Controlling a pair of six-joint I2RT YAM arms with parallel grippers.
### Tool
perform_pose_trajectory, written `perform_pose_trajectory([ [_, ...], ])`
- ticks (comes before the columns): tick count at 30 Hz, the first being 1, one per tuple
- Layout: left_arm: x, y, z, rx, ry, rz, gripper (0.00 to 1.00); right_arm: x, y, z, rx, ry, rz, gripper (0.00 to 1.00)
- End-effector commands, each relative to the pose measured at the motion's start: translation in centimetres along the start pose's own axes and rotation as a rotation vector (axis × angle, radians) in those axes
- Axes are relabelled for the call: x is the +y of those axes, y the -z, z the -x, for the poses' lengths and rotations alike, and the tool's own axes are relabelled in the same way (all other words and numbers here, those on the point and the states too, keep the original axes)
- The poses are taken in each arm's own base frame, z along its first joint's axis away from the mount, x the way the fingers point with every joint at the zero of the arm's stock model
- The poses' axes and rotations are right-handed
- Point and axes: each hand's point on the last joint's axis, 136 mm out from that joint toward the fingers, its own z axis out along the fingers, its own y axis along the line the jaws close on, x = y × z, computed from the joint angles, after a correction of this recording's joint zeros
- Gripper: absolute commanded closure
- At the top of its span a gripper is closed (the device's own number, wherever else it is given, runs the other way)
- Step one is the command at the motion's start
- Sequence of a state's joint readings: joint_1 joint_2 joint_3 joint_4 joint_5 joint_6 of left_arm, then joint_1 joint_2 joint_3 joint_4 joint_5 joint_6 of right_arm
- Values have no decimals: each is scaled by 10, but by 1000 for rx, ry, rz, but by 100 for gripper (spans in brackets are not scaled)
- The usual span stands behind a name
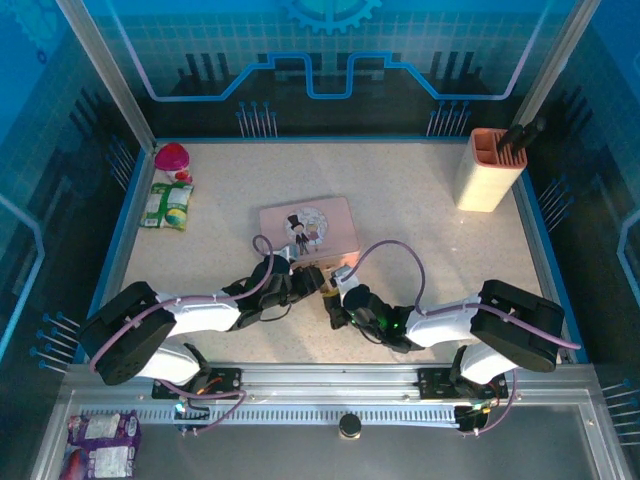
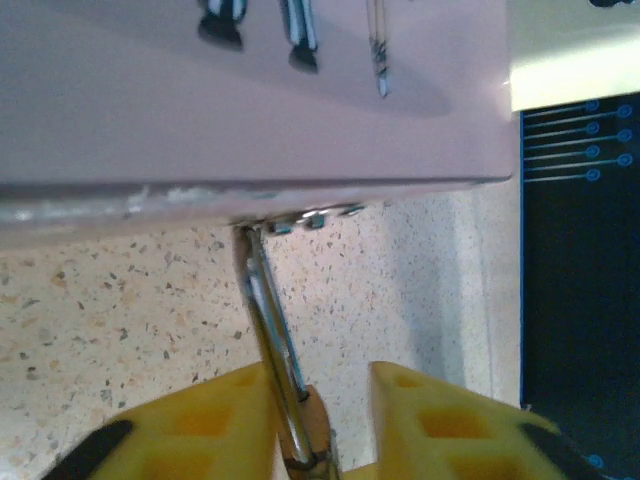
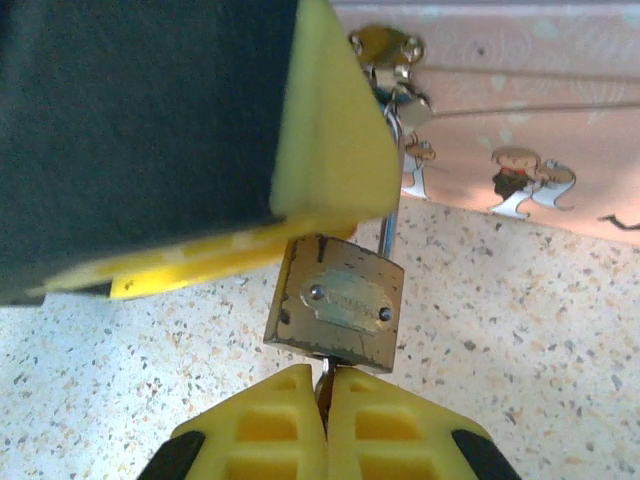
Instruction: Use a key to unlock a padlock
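Bearing illegible nameplate (image 3: 345,302): brass padlock (image 3: 292,322)

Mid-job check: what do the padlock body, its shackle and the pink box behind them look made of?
Padlock body: brass-looking metal, dull gold, tarnished dark along the edges. Shackle: thin steel-like rod, silvery with bright glints. Pink box: probably painted tin, judging by its smooth printed face and gold metal clasp, though the look leaves that open.
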State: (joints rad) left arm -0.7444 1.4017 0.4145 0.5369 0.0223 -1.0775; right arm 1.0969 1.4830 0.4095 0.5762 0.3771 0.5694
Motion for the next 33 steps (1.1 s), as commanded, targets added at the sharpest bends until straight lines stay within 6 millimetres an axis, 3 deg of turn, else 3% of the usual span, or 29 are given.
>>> perform_pose_trajectory([
  [1,-6,5,12,-58,-29,-24,62,-2,-1,4,-13,-80,5,100],
  [10,23,20,23,-104,-49,112,48,-17,-2,-8,29,-184,-28,100],
  [15,26,36,33,-148,-99,171,43,-19,-7,-11,55,-232,-6,99],
  [21,13,49,41,-178,-185,160,37,-22,-19,-20,124,-263,-12,91],
  [29,-4,57,49,-213,-252,95,35,-37,-18,-25,118,-344,-25,75],
  [33,-3,72,61,-254,-262,115,33,-40,-11,-19,111,-339,-6,69],
])
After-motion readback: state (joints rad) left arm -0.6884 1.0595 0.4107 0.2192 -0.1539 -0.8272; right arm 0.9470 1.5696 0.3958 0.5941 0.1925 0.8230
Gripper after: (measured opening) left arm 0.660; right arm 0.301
